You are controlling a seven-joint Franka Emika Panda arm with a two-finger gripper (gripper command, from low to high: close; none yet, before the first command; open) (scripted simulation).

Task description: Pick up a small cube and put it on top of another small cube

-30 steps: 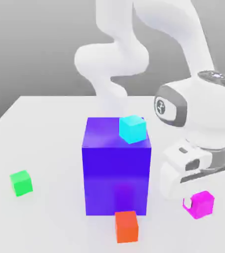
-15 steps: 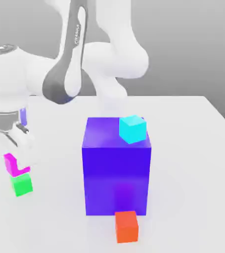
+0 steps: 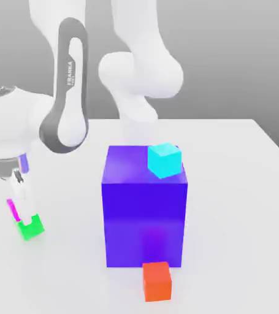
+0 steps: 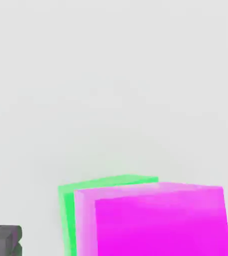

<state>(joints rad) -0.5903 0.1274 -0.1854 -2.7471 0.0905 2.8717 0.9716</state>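
Jaws open around the small glossy magenta-pink cube (image 4: 158, 220), which is right above the small plain green cube (image 3: 30, 226) at about 9 o'clock on the white tabletop (image 3: 240, 202) in the exterior view. In the hand view the green cube (image 4: 68, 210) peeks out to one side, so the overlap looks offset. The pink cube (image 3: 11, 208) may tip off an edge or nudge the green one. Well apart stand the big blue-purple block (image 3: 145, 208), the cyan cube (image 3: 164, 159) on it, and the orange-red cube (image 3: 157, 281).
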